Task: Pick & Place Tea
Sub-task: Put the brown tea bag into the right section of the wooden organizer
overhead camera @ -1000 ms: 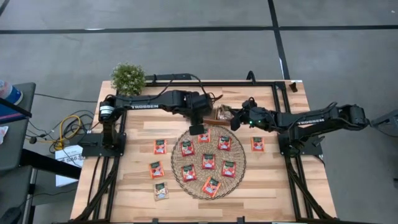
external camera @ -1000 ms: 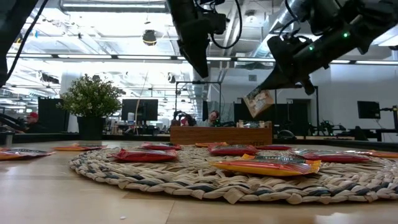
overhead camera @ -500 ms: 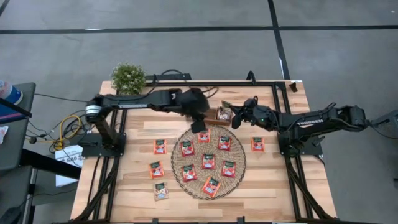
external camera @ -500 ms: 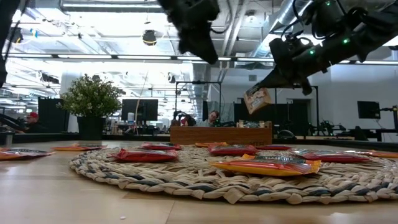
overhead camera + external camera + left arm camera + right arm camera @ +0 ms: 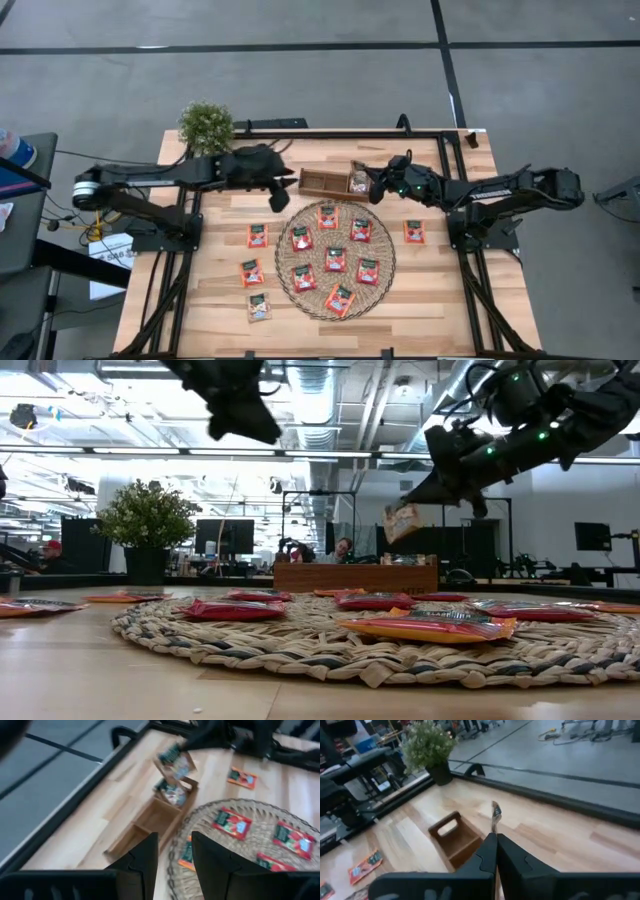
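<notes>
above wooden tray [image 5: 325, 183], right tool [image 5: 369, 178] gripping sachet [image 5: 401, 522]

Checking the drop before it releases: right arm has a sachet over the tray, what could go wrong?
1. The right gripper pinches the pale sachet by one edge; it hangs tilted and may catch the wooden tray wall.
2. The right-end slot already holds a sachet, so the new one could stack or spill.

Red-orange tea sachets [image 5: 335, 259] flat, scattered
</notes>
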